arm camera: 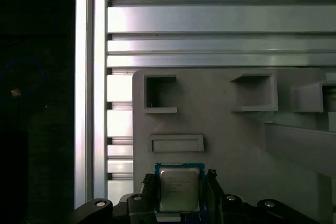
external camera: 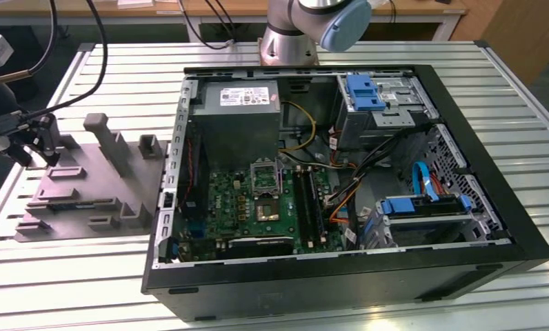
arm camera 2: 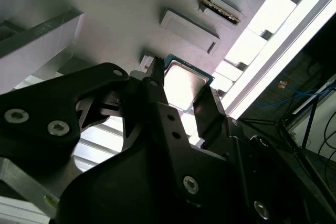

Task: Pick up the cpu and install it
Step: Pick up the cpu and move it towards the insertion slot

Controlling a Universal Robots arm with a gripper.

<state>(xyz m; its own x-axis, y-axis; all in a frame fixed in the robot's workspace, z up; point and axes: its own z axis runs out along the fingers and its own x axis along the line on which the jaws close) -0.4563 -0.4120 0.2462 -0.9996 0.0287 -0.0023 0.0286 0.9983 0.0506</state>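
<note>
end effector [arm camera 2: 182, 85] – black, clamped on cpu [arm camera: 179, 190] | flat silvery square | matte grey fixture [arm camera: 236, 140]

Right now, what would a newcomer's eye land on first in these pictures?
The open computer case dominates the exterior view, its green motherboard exposed. At that view's left, the gripper hangs over a gray fixture; both wrist views show the cpu at its tip.

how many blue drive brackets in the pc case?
2. One blue bracket at the far end of the case; another blue bracket nearer the camera, exterior view's right. Others may be hidden.
</note>
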